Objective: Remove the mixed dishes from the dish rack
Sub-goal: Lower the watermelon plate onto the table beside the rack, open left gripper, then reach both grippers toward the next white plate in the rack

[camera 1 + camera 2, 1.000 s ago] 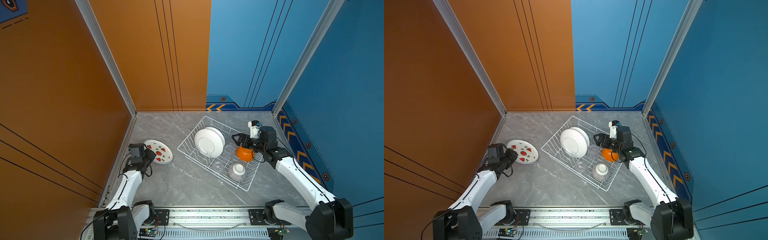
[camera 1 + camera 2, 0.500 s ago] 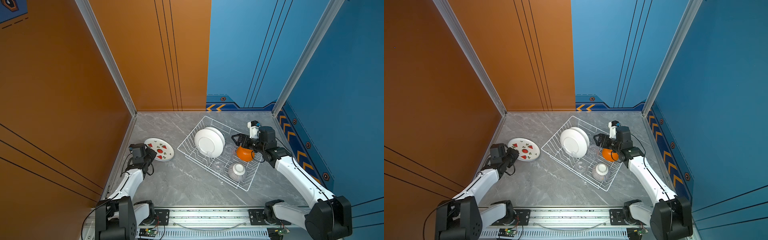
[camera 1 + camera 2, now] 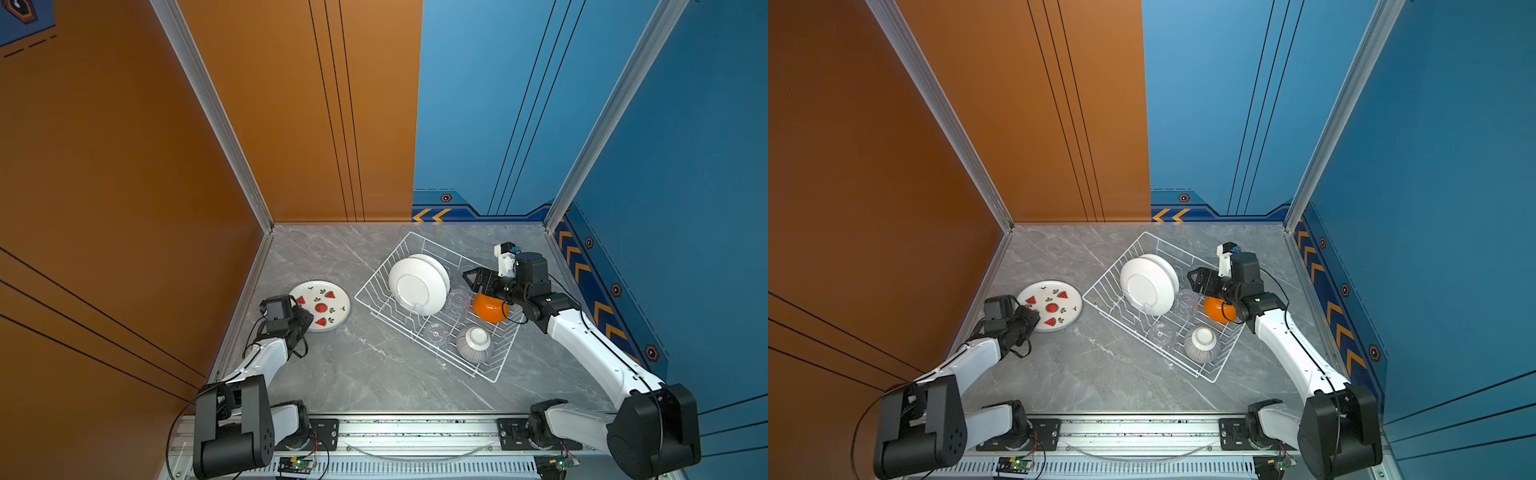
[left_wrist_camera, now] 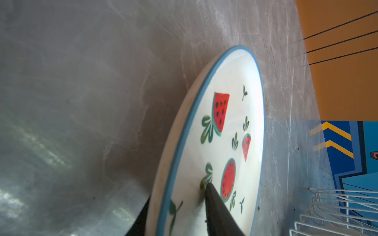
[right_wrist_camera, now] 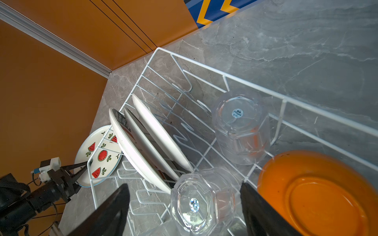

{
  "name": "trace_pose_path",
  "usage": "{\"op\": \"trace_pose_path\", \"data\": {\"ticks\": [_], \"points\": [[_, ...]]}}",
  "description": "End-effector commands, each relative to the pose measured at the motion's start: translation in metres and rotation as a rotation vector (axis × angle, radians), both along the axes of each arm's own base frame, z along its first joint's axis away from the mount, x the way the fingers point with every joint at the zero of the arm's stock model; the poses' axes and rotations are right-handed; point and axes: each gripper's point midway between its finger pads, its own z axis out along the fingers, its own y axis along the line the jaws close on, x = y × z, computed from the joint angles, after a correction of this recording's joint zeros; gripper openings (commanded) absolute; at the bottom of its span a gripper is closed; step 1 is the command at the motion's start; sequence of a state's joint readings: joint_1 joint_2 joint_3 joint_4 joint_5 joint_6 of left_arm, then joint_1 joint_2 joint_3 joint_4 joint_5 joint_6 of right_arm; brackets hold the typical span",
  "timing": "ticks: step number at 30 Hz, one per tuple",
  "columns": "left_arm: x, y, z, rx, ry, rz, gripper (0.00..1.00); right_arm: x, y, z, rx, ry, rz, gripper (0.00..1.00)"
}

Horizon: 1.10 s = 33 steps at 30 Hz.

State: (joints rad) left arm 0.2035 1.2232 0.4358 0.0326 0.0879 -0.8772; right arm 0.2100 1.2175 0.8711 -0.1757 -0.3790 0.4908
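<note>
The white wire dish rack stands right of the middle. It holds upright white-backed plates, three clear tumblers, an orange bowl and a grey-striped bowl, all upside down. The watermelon plate lies on the table to the left of the rack. My left gripper is open, with that plate's near rim between its parted jaws. My right gripper hangs open over the middle tumbler.
An orange wall runs close along the left of the grey marble table, and a blue wall along the right. The arms' mounting rail lies along the front edge.
The watermelon plate has settled flat on the table, and the left jaws have parted around its rim. The right arm has not moved.
</note>
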Motion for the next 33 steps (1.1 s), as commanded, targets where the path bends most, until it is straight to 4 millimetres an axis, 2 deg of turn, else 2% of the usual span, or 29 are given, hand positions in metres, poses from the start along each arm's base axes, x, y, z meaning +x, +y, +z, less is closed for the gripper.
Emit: {"op": "trace_pose_path", "data": {"ticks": [1, 7, 14, 16, 24, 28, 33], "points": [[-0.022, 0.003, -0.025, 0.004, 0.095, 0.004, 0.42, 0.006, -0.006, 0.000, -0.005, 0.008, -0.040, 0.85], [-0.020, 0.005, -0.031, -0.019, 0.098, 0.004, 0.51, 0.007, -0.002, -0.004, 0.009, 0.035, -0.035, 0.85], [-0.015, -0.002, -0.019, -0.044, 0.049, -0.023, 0.85, 0.001, 0.011, 0.000, -0.026, 0.027, 0.018, 0.85], [-0.015, -0.004, -0.010, -0.042, 0.021, -0.025, 1.00, -0.001, 0.019, 0.003, -0.036, 0.012, 0.050, 0.85], [-0.024, -0.006, 0.023, 0.068, -0.025, -0.064, 0.98, -0.003, 0.061, 0.009, -0.065, -0.046, 0.208, 0.85], [-0.021, -0.020, 0.033, 0.081, -0.058, -0.114, 0.98, 0.002, 0.081, 0.007, -0.092, -0.062, 0.299, 0.85], [-0.011, -0.041, 0.050, 0.129, -0.087, -0.206, 0.98, 0.007, 0.100, 0.004, -0.110, -0.066, 0.390, 0.79]]}}
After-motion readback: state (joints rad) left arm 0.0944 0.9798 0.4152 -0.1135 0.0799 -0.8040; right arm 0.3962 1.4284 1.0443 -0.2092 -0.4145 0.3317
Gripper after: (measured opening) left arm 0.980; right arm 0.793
